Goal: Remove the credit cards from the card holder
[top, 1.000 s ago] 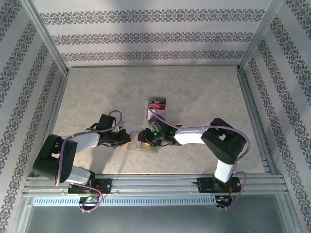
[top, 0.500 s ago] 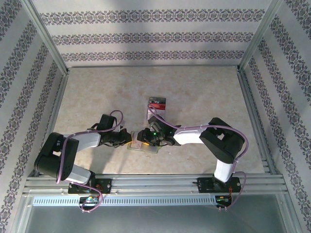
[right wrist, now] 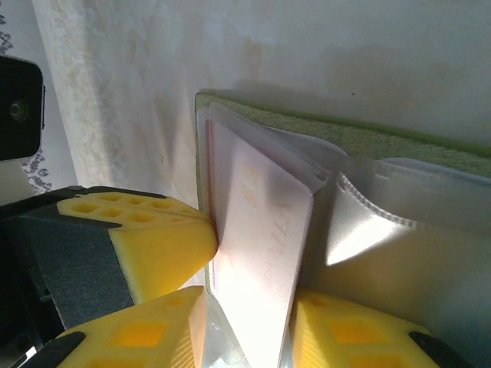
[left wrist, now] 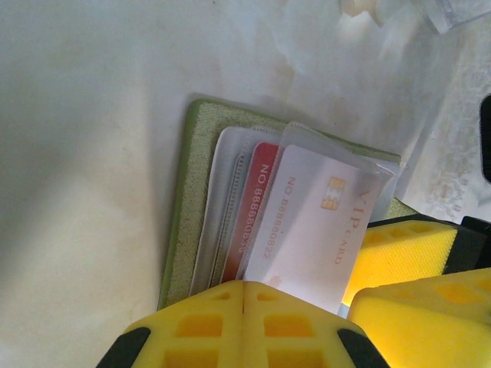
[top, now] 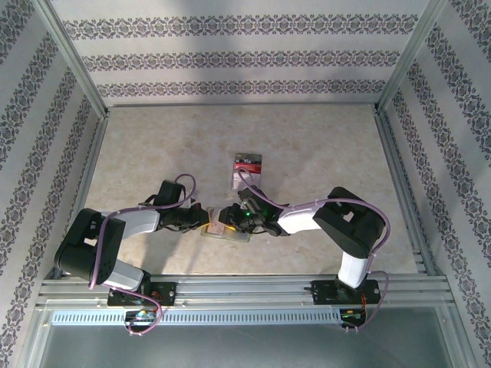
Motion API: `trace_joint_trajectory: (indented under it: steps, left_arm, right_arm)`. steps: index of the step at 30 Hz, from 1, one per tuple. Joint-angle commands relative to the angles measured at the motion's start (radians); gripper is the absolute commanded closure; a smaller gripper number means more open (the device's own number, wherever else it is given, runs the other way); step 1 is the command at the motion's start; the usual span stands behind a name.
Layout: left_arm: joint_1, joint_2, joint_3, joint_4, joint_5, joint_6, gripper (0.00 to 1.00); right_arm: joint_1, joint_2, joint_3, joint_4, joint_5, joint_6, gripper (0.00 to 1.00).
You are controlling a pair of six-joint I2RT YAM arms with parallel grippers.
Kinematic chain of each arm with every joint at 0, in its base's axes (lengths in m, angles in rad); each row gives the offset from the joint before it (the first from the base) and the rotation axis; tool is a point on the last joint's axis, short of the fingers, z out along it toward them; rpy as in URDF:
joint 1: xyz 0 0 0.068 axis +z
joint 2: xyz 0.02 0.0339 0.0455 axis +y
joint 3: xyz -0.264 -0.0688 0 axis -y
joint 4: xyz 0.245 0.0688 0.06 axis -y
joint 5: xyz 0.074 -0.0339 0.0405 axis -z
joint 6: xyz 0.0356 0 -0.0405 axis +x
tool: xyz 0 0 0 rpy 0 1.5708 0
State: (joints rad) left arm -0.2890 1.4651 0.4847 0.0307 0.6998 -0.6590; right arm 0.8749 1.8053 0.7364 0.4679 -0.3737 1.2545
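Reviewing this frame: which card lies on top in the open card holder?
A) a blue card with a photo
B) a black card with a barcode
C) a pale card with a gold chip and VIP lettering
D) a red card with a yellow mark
C: in the left wrist view, the pale VIP card with its gold chip overlaps the red card inside the card holder.

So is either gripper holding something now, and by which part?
The white card has its protruding end between the fingers of the right gripper; a firm clamp cannot be told. The left gripper is shut on what is most likely a thin edge of the card holder.
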Motion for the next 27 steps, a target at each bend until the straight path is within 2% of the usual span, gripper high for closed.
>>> trace_joint_trajectory:
  steps: [1,27]
  left_arm:
    - [-0.025,0.023,-0.016,-0.08,-0.08,0.004,1.0]
    - [-0.025,-0.001,0.015,-0.145,-0.108,0.026,1.0]
  right_arm:
    - [0.004,-0.021,-0.012,0.113,0.022,0.015,0.69]
    - [-0.007,-0.073,-0.081,0.184,0.015,0.022,0.79]
